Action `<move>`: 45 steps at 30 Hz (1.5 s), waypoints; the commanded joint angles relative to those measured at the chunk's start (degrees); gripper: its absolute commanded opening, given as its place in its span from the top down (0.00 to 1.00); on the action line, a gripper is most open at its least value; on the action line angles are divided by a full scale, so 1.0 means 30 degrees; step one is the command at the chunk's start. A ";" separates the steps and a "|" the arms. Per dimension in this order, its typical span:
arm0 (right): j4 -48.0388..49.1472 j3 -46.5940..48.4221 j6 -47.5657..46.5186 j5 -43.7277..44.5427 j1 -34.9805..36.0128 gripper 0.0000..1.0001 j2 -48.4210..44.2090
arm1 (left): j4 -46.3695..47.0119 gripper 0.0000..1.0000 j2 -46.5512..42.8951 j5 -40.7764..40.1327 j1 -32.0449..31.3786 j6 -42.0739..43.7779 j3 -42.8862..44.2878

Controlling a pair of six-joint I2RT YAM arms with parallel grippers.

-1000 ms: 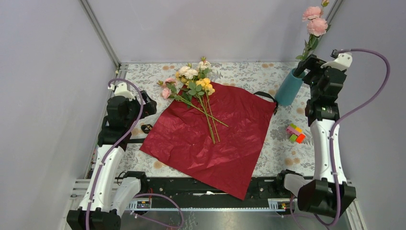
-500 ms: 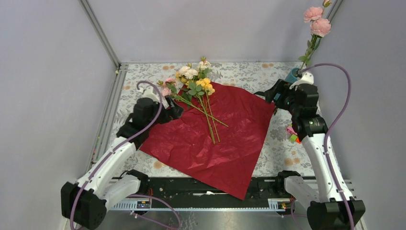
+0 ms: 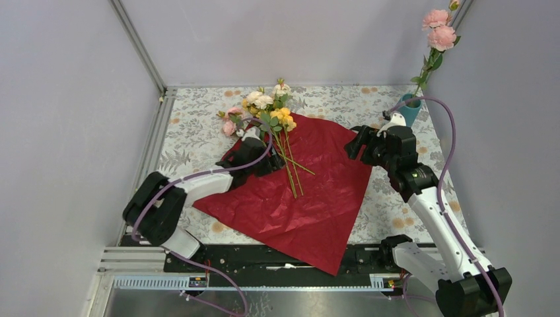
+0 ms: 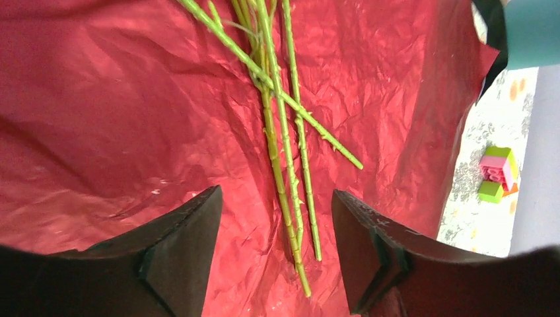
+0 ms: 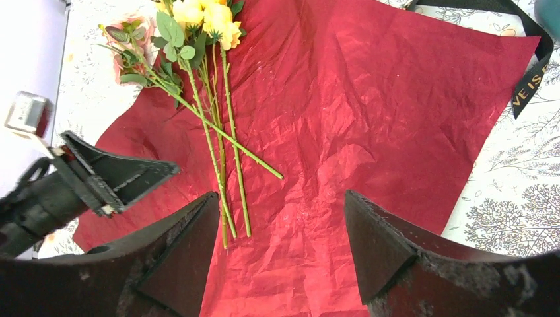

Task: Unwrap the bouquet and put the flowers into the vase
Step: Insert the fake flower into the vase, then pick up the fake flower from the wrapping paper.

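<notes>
**Top view.** Left pincer (image 3: pixel 259 160): hangs low over the left part of the red paper (image 3: pixel 310 191), jaws apart, nothing gripped, just beside the loose flowers (image 3: pixel 271 115). Right pincer (image 3: pixel 356 142): hovers over the paper's right corner, likewise apart and empty. Paper spread flat on the patterned worktop (image 3: pixel 198 125). Flower heads at the paper's far corner, partly on the worktop, with stems (image 3: pixel 290 168) running back across the paper. Vase (image 3: pixel 411 111) at the far right, partly hidden behind the right arm, with a tall sprig of pink blooms (image 3: pixel 437 30) rising out of it.

**Left wrist.** Left pincer (image 4: pixel 276 198) open partway, with crinkled paper (image 4: pixel 99 119) below. Several green stems (image 4: pixel 277 132) lie in line with the gap; cannot tell whether the fingers touch them. Edge of the vase (image 4: pixel 531 33) at upper right, block toy (image 4: pixel 496 175) on the worktop past the paper's edge.

**Right wrist.** Right pincer (image 5: pixel 280 198) wide apart, holding nothing, looking down on the paper (image 5: pixel 370 119). Yellow and pink flowers (image 5: pixel 198 20) at upper left, with the stems (image 5: pixel 228 152) crossing one another. Left pincer (image 5: pixel 112 175) comes in from the left. Black ribbon (image 5: pixel 531 66) lies off the paper's right corner.
</notes>
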 commanded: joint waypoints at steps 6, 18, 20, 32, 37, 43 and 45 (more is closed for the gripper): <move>-0.0461 -0.0245 0.0287 -0.0397 0.0176 0.28 -0.0487 | 0.2580 0.44 0.3282 -0.0584 -0.1662 -0.1070 0.2450; -0.0609 -0.0435 0.0303 -0.0626 0.0195 0.28 -0.0461 | 0.1910 0.59 0.4771 -0.1236 -0.1763 -0.1298 0.3222; -0.0631 -0.0432 0.0303 -0.0683 0.0184 0.28 -0.0441 | 0.1895 0.59 0.4803 -0.1362 -0.1778 -0.1321 0.3216; -0.0724 -0.0494 0.0391 -0.0832 0.0177 0.35 -0.0439 | 0.1652 0.70 0.5420 -0.1809 -0.1794 -0.1435 0.3439; -0.0776 -0.0486 0.0369 -0.0890 0.0178 0.37 -0.0411 | 0.1588 0.71 0.5570 -0.1952 -0.1796 -0.1491 0.3521; -0.0821 -0.0494 0.0375 -0.0919 0.0177 0.40 -0.0385 | 0.1623 0.71 0.5872 -0.1891 -0.1798 -0.1614 0.3618; -0.0813 -0.0518 0.0383 -0.0934 0.0177 0.40 -0.0384 | 0.1646 0.72 0.5939 -0.1925 -0.1787 -0.1628 0.3626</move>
